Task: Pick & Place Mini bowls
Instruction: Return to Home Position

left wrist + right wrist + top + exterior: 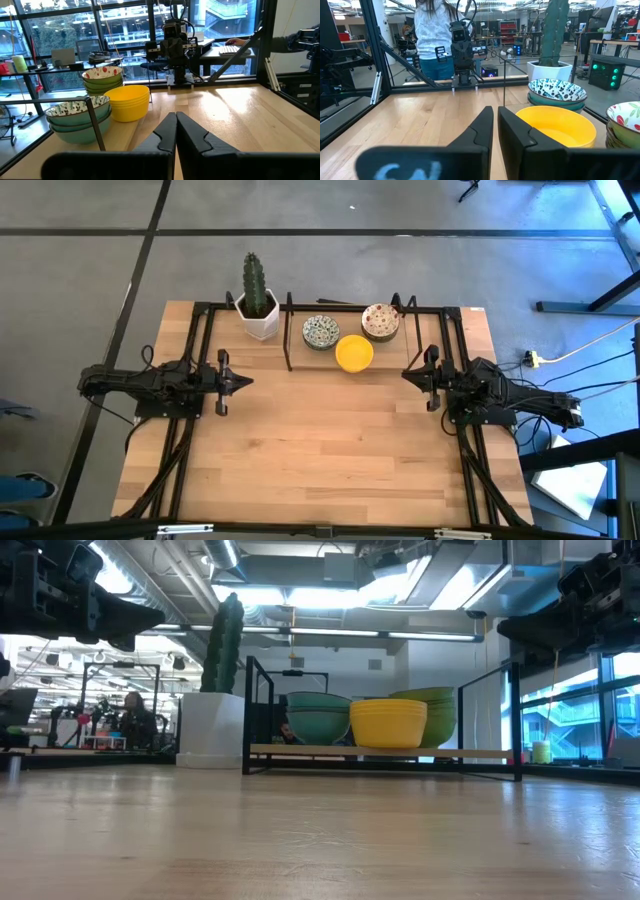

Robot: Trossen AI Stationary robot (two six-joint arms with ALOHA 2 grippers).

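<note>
Counter point(320, 450), wooden, with a black-framed shelf point(480, 752) along its far edge, right of centre.

Mini bowls: all the ones in view are on the shelf, nested in three stacks.
- Blue-green patterned stack point(320, 332) at the shelf's left end.
- Plain yellow stack point(354, 352) in the middle, nearest the shelf's front edge and close beside the patterned one.
- Red-speckled stack point(380, 321) toward the right, set further back.

The low view shows several rims in each stack, but an exact count cannot be read. No loose bowl lies on the open counter in any view.

White cactus pot point(259, 315) stands at the far edge just left of the shelf, apart from the bowls.

Left arm point(160, 380) lies at the counter's left edge, pointing inward. Its jaws are clenched, fingers pressed together with nothing between them.

Right arm point(490, 395) mirrors it at the right edge. Its jaws are drawn in to a thin slit and hold nothing.

The left arm is clear of the shelf, the right gripper's fingertips are right by the shelf's right end frame, and each arm faces the other across bare wood.

Judgement: the placing looks finished. The bowls are sorted by pattern and stacked, and nothing is left to fetch. What remains, if anything, is only for the arms to settle into their rest pose, which they appear to be at or very near.
</note>
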